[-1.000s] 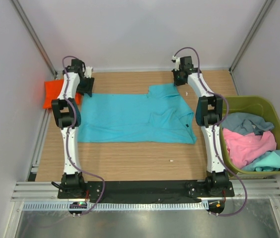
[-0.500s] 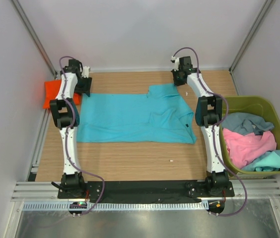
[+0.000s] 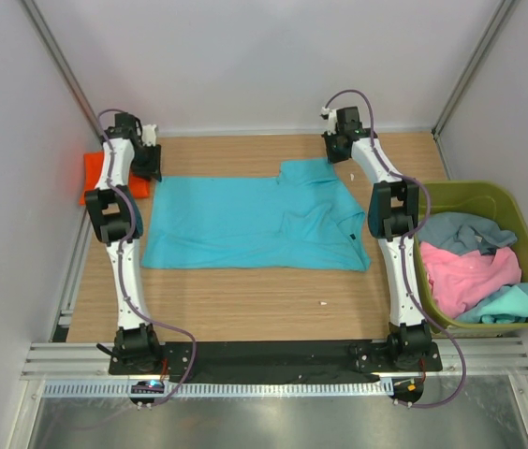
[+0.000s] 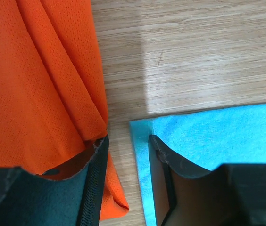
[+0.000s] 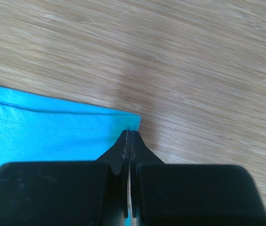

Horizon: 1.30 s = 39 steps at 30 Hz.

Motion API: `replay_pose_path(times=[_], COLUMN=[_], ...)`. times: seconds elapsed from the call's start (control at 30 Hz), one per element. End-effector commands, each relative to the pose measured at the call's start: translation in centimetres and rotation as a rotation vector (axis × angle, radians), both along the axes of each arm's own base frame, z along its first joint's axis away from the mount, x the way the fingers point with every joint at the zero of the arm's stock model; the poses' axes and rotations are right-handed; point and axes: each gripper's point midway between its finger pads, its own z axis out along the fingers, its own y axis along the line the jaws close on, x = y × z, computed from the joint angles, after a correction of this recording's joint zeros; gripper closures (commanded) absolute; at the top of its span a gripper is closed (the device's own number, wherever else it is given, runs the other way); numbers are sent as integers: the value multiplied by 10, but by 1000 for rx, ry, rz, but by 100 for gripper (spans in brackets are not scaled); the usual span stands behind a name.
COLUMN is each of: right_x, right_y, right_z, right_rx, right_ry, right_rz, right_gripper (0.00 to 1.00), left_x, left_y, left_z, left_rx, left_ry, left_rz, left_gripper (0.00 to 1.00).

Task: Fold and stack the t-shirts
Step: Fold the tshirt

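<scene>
Now holds left gripper (image 4: 128, 143) half-open, empty, between orange shirt (image 4: 34, 94) and turquoise shirt (image 4: 218, 136) edges; right gripper (image 5: 129, 136) shut at hem.

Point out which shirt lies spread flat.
The turquoise shirt, laid out wide. The orange shirt sits bunched at the left; the other shirts are heaped in the green bin.

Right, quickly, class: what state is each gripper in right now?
Left gripper: jaws open, holding nothing.
Right gripper: jaws shut on a corner of the turquoise t-shirt.
</scene>
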Motion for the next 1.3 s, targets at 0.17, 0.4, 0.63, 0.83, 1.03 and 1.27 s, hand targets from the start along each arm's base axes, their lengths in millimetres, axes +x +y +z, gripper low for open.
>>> replay_pose_path(times=[0.17,0.4,0.63,0.83,1.03,1.27], right_x=[-13,-14,-13,-13,-15,-16], right_y=[12,12,13,12,13,13], right_z=[14,13,14,13,10,10], right_rx=[-29,-35,-34,-34,-34,-37], right_ry=[17,19,14,17,27,30], right_rz=[24,25,26,25,34,39], right_gripper=[99,99,99,99,99,99], left_x=[-16,-19,-19,-19,-18,-14], left_y=[-5,-15,-27,-27,-22,-21], left_z=[-24,-24,-27,-28,-28,-25], left_rx=[-77,-95,-100,-98,-86,-79], left_ry=[77,88,98,99,96,79], left_rz=[-31,-63,-82,-77,-59,-54], left_gripper=[62,62,64,76,89,100])
